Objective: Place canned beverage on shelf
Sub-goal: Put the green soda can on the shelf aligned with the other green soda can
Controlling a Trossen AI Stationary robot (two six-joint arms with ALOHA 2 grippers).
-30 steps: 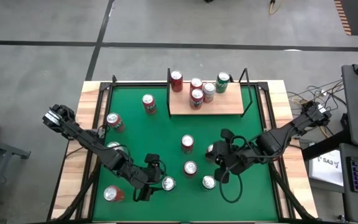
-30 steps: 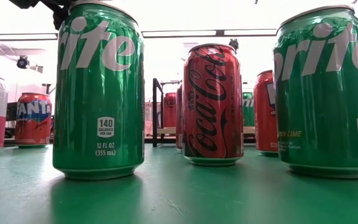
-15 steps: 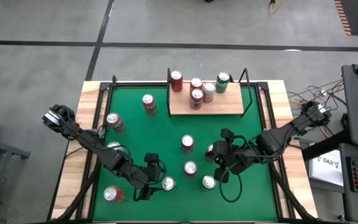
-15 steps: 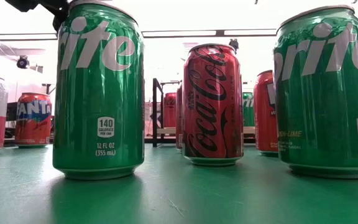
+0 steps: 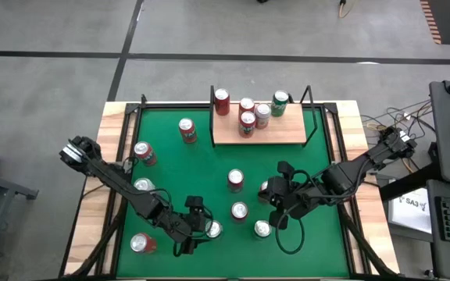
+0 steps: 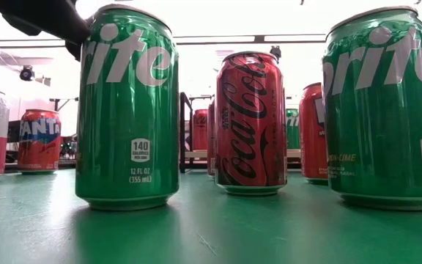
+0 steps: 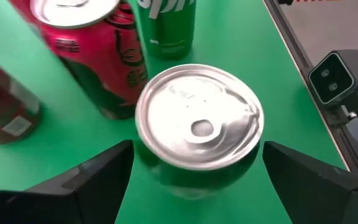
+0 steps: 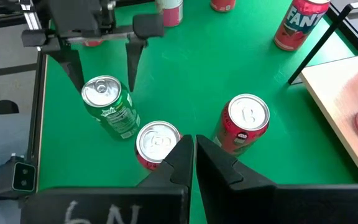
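Green can: Sprite can stands upright at the near edge of the green table, long axis vertical, silver top up.
Left gripper: left gripper hangs over that can, fingers spread wide either side of it, one finger on each flank, not pinching. Right wrist view shows the same: fingers straddle the can with gaps on both sides.
Key relation: can sits dead between the fingers and just below them; left arm is the nearer one by far.
Right gripper: right gripper is closed, holds nothing, waits mid-table on the right.
Shelf: wooden shelf is at the far edge, well apart from the can. Already carries five cans, bunched on its far half; near strip and right end look bare.
Neighbours: red can is just beside the target, second green can behind it. Red can sits near the left corner.
In the way: red cans and stand mid-table on the line to the shelf. My read: lift high before carrying.
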